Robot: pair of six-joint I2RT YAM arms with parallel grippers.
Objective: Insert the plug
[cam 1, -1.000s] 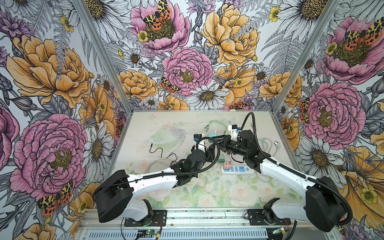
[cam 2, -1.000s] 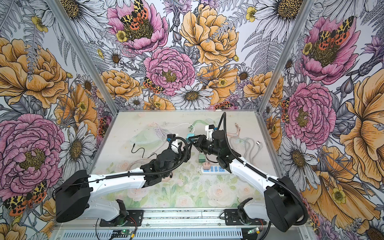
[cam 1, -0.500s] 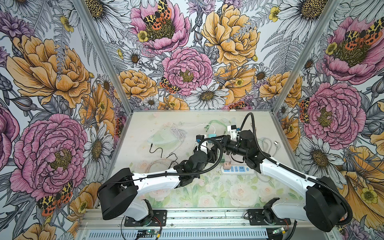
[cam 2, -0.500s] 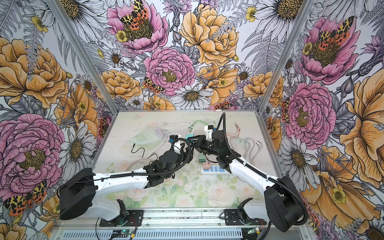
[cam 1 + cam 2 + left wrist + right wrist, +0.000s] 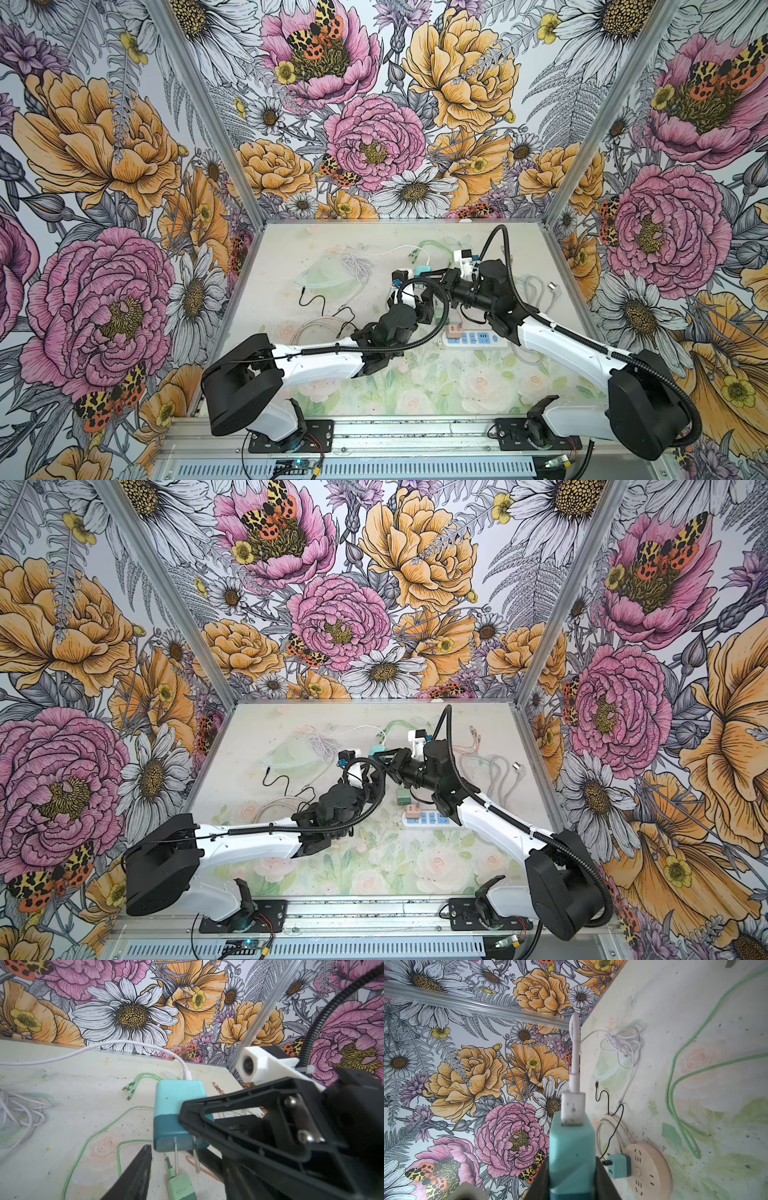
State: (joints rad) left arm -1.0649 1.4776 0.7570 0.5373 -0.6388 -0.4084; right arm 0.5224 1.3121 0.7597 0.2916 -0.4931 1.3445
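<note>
One change — left gripper (image 5: 170, 1153) sits farther right than before, jaws apart, empty, beside teal plug (image 5: 176, 1109); right gripper (image 5: 572, 1167) clamps it. Power strip (image 5: 473, 338) lettering unreadable.

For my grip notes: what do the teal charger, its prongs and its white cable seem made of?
The teal charger looks matte plastic: smooth two-tone shell, no glare. Its prongs: bare metal, silvery blades. Its white cable: probably rubbery sheath, bending softly.
</note>
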